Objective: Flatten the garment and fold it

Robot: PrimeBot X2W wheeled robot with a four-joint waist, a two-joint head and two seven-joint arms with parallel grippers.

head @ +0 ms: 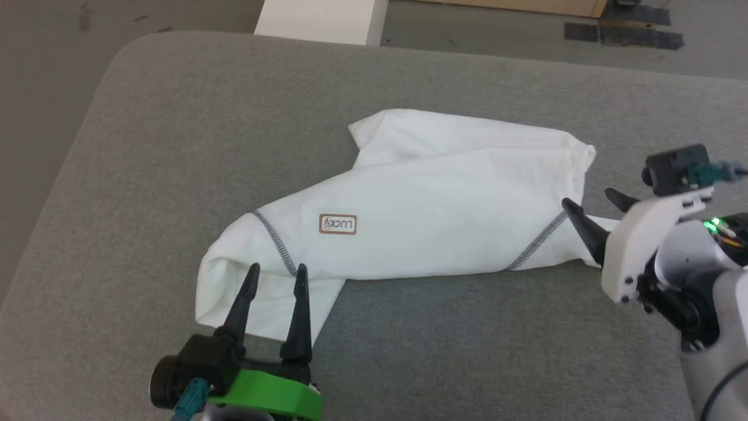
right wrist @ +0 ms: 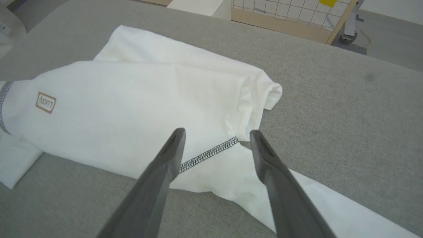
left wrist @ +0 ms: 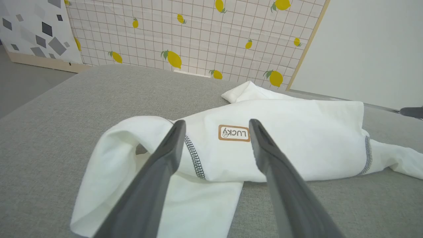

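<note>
- Left end effector (head: 278,268) sits lowest in the head view, its two dark fingers spread wide with nothing between them and their tips over the near left end of the garment (head: 444,199).
- Seen from the left wrist, those fingers frame the orange-bordered "LUCKY" patch (left wrist: 234,133) and a dark grey zigzag seam (left wrist: 195,155); whether the tips touch the cloth cannot be told.
- The garment, a white long-sleeved shirt, lies loosely doubled over across the middle of the grey fabric-covered tabletop (head: 146,146).
- One sleeve (head: 263,316) is tucked beneath the body at the left end, where the cloth forms a rounded loop.
- Right end effector (head: 587,197) is at the garment's right end, its fingers also wide apart and empty, pointing toward a second grey seam (head: 537,240).
- In the right wrist view that seam runs between the two fingers, and the other sleeve (right wrist: 330,211) trails off along the tabletop.
- A rolled hem (right wrist: 271,92) curls at the garment's far right corner.
- Past the tabletop's far edge stand a white box (head: 321,17) and a lemon-print panel (left wrist: 198,33).
</note>
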